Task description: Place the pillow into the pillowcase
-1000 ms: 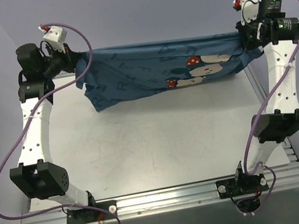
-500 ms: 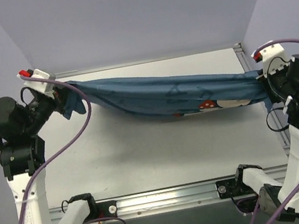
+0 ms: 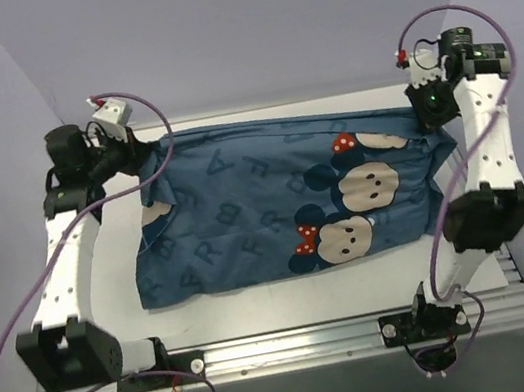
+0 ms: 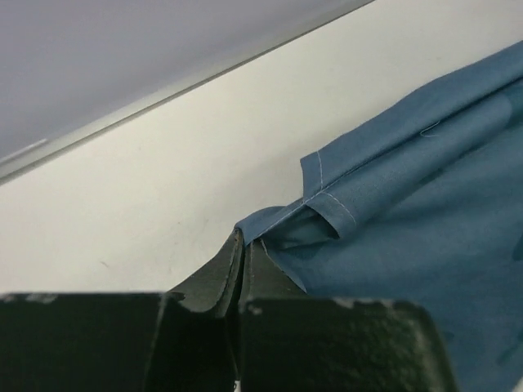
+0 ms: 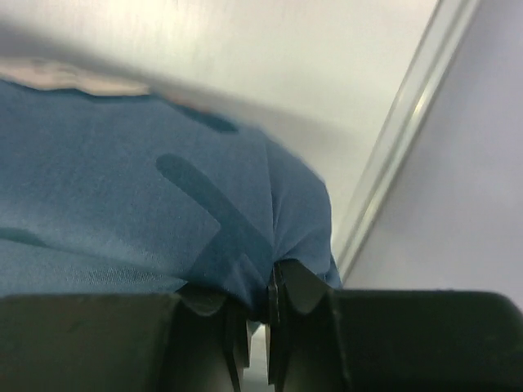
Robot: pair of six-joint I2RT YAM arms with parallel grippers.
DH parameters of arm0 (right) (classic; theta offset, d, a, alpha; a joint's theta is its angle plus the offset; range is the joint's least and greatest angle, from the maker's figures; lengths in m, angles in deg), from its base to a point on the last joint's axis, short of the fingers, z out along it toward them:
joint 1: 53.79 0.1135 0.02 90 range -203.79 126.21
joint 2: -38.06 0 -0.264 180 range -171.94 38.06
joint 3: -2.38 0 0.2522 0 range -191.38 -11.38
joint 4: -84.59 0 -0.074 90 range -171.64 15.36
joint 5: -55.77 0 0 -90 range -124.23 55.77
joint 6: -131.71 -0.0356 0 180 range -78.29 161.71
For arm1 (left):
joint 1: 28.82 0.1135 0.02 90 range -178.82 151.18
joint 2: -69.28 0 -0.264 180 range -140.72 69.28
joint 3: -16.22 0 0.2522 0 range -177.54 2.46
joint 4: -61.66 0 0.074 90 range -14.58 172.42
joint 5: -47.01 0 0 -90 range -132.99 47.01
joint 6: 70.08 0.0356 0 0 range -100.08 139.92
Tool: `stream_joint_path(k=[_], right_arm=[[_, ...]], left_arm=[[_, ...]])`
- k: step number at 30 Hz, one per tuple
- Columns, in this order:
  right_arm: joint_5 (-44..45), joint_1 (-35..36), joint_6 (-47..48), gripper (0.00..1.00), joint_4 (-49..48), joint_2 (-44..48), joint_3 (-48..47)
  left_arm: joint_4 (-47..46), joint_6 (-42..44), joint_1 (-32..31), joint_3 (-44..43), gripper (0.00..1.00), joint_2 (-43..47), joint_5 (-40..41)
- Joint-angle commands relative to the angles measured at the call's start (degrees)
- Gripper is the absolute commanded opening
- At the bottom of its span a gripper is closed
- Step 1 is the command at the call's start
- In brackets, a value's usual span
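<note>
Two pinches on record. Left fingers (image 4: 231,260): pressed together on a folded hem corner of the pillowcase (image 3: 274,204), at its far-left end. Right fingers (image 5: 286,286): closed on a bunched wad of its far-right corner, near the side rail (image 5: 400,131). The cloth between them hangs in the air over the worktop (image 3: 261,308), printed side up. Pillow: not visible on its own, and I cannot tell whether it sits inside. Hazards, as I judge them: the left hold takes only a sliver of hem and could slip under any pull; uneven arm motion could drag the cloth askew; the right corner could snag the rail.
</note>
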Motion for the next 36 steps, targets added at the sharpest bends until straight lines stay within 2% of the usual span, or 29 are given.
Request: stream_joint_path(k=[1, 2, 3, 4, 5, 6, 7, 8, 9, 10, 11, 13, 15, 17, 19, 25, 27, 30, 31, 36], right_arm=[[5.42, 0.28, -5.68, 0.02, -3.5, -15.53, -15.43], [7.33, 0.19, -7.78, 0.11, -3.5, -24.71, -22.97], [10.22, 0.19, -8.41, 0.34, -3.5, -29.41, -36.62], [13.56, 0.19, -7.9, 0.86, -3.58, -33.55, -44.33], [18.03, 0.1, -6.5, 0.98, -4.37, -38.29, -48.67], [19.64, 0.02, -3.44, 1.0, -5.94, -37.99, -47.06], [20.44, -0.86, -2.97, 1.0, -8.31, -36.07, -42.26], [20.54, -1.47, -3.32, 1.0, -15.2, -28.83, -36.03], [18.1, -2.35, -4.71, 1.0, -18.32, -24.76, -28.31], [15.73, -2.97, -5.25, 1.0, -20.26, -21.15, -18.4], [14.14, -3.5, -5.69, 1.0, -21.15, -15.98, -14.56], [9.32, -3.5, -6.75, 1.0, -19.68, -12.51, -7.71], [2.3, -3.41, -7.01, 1.0, -15.46, -8.21, -3.99], [-1.15, -2.72, -7.19, 1.0, -11.78, -5.4, 0.92], [-5.71, -2.01, -7.01, 1.0, -7.13, -4.42, 3.48], [-16.19, 2.11, -3.85, 0.96, 1.86, -2.66, 13.5], [-17.87, 3.96, -4.2, 0.95, 1.6, -1.52, 18.75], [-18.57, 7.74, -5.95, 0.95, -0.94, -0.98, 24.56], [-18.66, 8.53, -6.74, 0.95, -2.86, -1.51, 25.72], [-20.41, 9.07, -11.31, 0.92, -7.27, -7.65, 27.23]], left_arm=[[-14.75, 0.2, 1.07, -5.61, 0.0, -15.78, 10.91], [-15.91, 0.37, 0.9, -8.77, 0.0, -19.86, 10.56], [-14.88, 1.07, 0.64, -17.41, 0.0, -24.34, 11.78], [-9.21, 0.73, 0.55, -24.46, 0.03, -32.91, 14.31], [-4.63, -1.28, 0.89, -31.15, 0.38, -36.91, 16.17], [1.25, -1.91, 1.51, -46.44, 0.5, -40.86, 16.1], [11.75, -2.52, 2.03, -52.07, 0.59, -46.3, 17.49], [15.16, -3.4, 2.48, -55.78, 0.69, -47.66, 19.42], [17.19, -3.58, 2.91, -57.65, 0.84, -47.93, 19.35], [18.0, -3.67, 3.35, -55.75, 0.86, -46.02, 19.0], [17.75, -3.32, 4.14, -53.3, 0.97, -44.35, 18.3], [16.78, -2.53, 4.24, -46.2, 0.97, -39.35, 18.21], [16.6, -1.56, 4.24, -42.13, 0.98, -36.35, 15.06], [16.86, -2.7, 4.24, -36.35, 0.97, -32.65, 12.77], [18.09, -3.14, 4.15, -32.37, 0.97, -29.15, 7.5], [19.49, -5.78, 1.87, -10.77, 0.97, -17.82, -4.1], [20.02, -5.08, -0.32, -2.62, 0.97, -15.34, -4.03], [20.47, -4.29, -6.91, 4.26, 0.96, -12.69, 0.09], [20.82, -4.29, -9.1, 5.25, 0.96, -13.04, 0.19], [20.03, -6.22, -11.32, 8.17, 0.93, -19.36, -2.36]])
